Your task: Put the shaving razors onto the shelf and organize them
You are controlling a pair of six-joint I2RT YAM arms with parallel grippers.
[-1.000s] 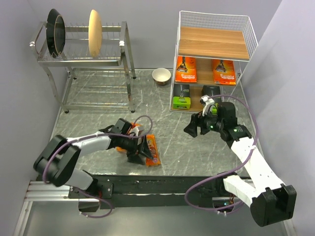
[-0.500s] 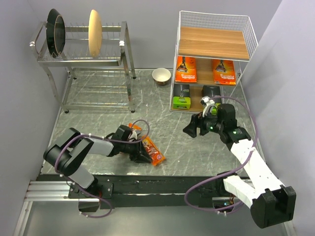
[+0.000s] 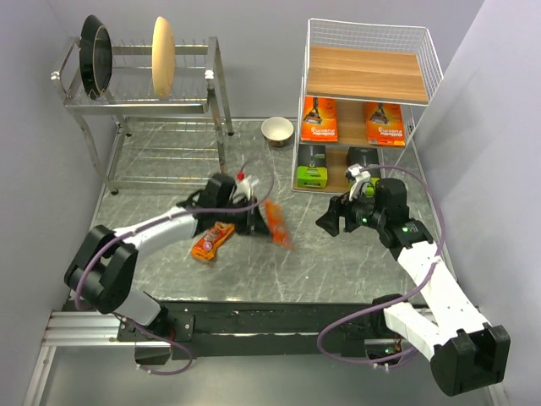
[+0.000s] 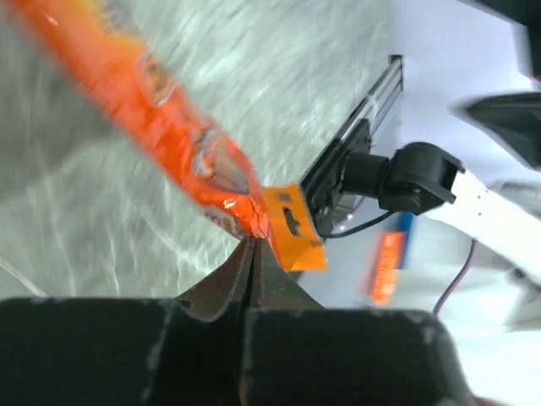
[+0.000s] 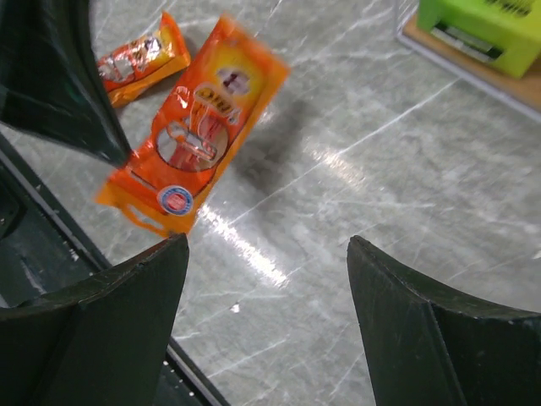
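My left gripper [image 3: 256, 219] is shut on the edge of a narrow orange blister pack [image 3: 276, 222], which hangs blurred above the table's middle. In the left wrist view the jaws [image 4: 253, 243] pinch the pack [image 4: 173, 114] beside its hang tab. A second narrow orange pack [image 3: 211, 241] lies flat on the table to the left. The shelf [image 3: 365, 78] stands at the back right, with two orange cards [image 3: 319, 120] on its middle board and two dark boxes with green ends [image 3: 312, 167] on the bottom board. My right gripper [image 3: 332, 217] hovers open in front of the shelf, empty [image 5: 266, 245].
A steel dish rack [image 3: 144, 106] with plates stands at the back left. A small bowl [image 3: 277, 130] sits between the rack and the shelf. A black rail [image 3: 279, 317] runs along the near table edge. Grey walls close in on both sides.
My left gripper has closed on one orange blister pack, lifted it and swung it right and away from the near edge. The other pack stays on the table. The right arm barely moved.
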